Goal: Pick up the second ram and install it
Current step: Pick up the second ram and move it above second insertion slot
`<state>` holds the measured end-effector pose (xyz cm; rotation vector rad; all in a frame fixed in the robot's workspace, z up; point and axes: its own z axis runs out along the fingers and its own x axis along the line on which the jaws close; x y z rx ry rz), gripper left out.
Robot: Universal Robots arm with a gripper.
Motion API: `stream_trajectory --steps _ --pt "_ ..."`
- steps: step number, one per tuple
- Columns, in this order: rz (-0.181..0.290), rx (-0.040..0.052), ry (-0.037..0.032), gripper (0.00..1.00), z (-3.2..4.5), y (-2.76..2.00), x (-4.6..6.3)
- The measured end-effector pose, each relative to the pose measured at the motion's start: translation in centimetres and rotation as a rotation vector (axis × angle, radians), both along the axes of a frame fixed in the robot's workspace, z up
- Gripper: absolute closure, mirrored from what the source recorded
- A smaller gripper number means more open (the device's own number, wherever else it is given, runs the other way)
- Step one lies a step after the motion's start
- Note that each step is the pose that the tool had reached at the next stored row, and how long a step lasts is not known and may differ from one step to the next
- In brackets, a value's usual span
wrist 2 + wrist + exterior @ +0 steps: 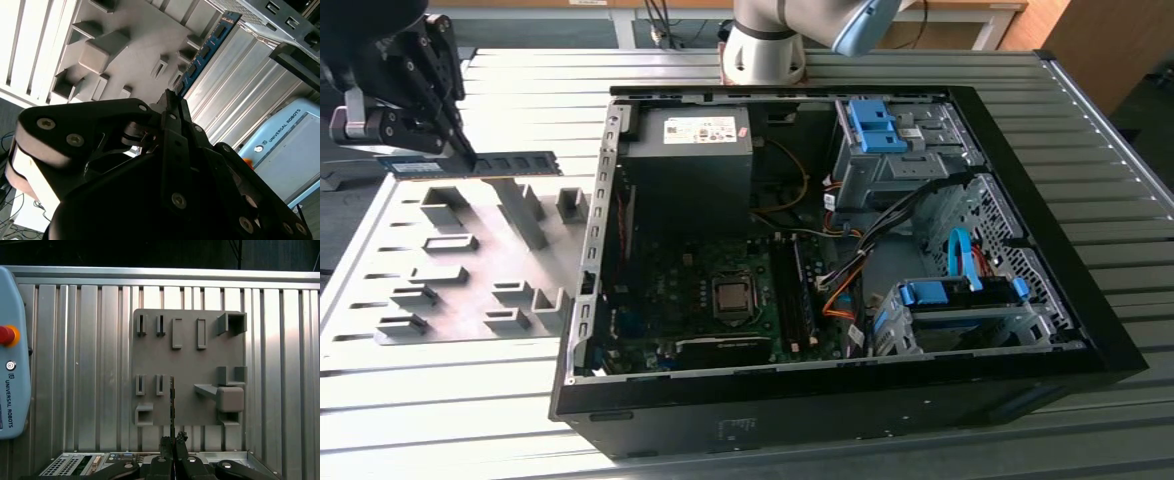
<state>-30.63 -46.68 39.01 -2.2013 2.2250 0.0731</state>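
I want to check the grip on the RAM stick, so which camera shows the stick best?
The exterior view: the second ram shows its long flat side, with the gripper clamped on it near the grey fixture plate. The second wrist view shows it foreshortened; the first wrist view shows it edge-on, a thin line.

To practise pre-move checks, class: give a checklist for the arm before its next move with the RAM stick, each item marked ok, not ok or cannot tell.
1. Claw shut on the second ram: ok.
2. Ram above the motherboard slots: not ok; it hangs by the grey fixture plate, outside the computer case.
3. Case open, slots uncovered: ok.
4. Free slot ready to take it: cannot tell.
5. Cables clear of the slots: cannot tell.
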Motion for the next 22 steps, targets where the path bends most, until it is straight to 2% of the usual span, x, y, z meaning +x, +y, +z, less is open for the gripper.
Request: stream_trajectory --steps 22 --pt "0.000 0.0000 0.0000 0.86 0.00 0.00 1.00"
